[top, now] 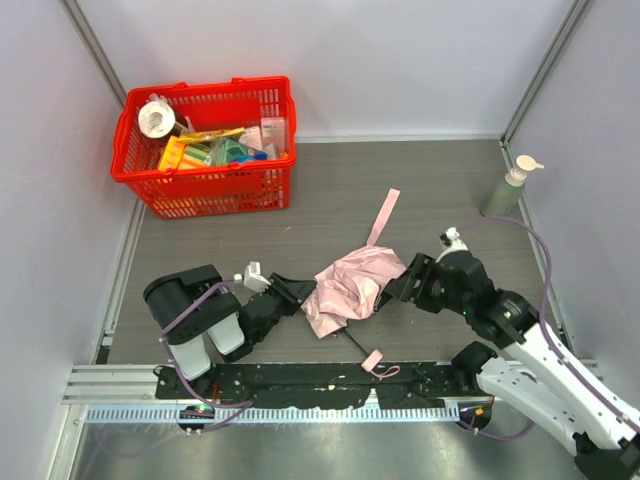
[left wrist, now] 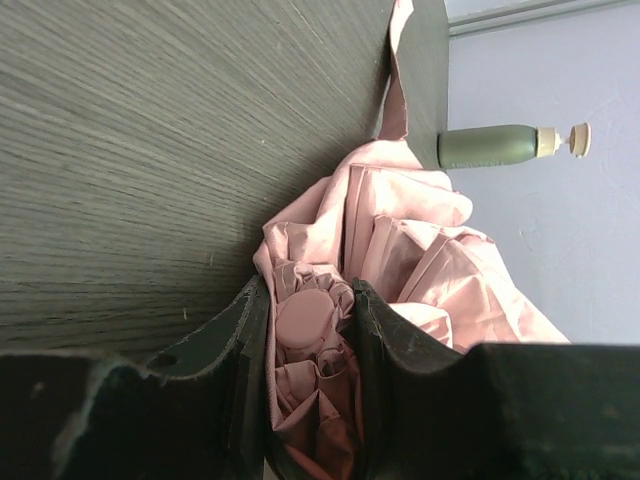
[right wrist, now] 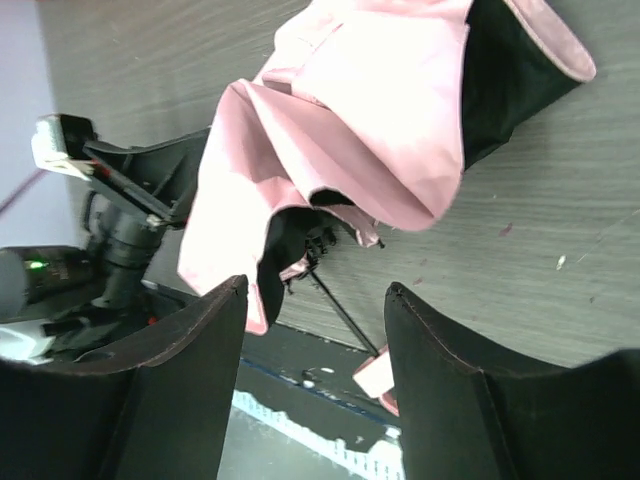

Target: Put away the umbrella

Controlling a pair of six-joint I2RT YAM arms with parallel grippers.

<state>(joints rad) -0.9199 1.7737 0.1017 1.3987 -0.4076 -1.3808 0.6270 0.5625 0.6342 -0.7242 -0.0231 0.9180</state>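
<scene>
Lying in loose, crumpled heap mid-table (top: 440, 200): umbrella (top: 350, 285). Black shaft (top: 352, 342) runs diagonally out of heap toward near edge, pink handle (top: 372, 360) at its near end. Closure strap (top: 384, 215) trails toward far side.

Left gripper (left wrist: 308, 300) clamped on canopy's cap end, fabric bunched between fingers. Right gripper (right wrist: 315, 290) spread wide, holding nothing, at heap's right edge.

Red basket (top: 205, 192) far left holds white roll (top: 155, 117), yellow and green packets (top: 205, 152), pink box (top: 272, 132). Green pump bottle (top: 505, 188) upright far right.
</scene>
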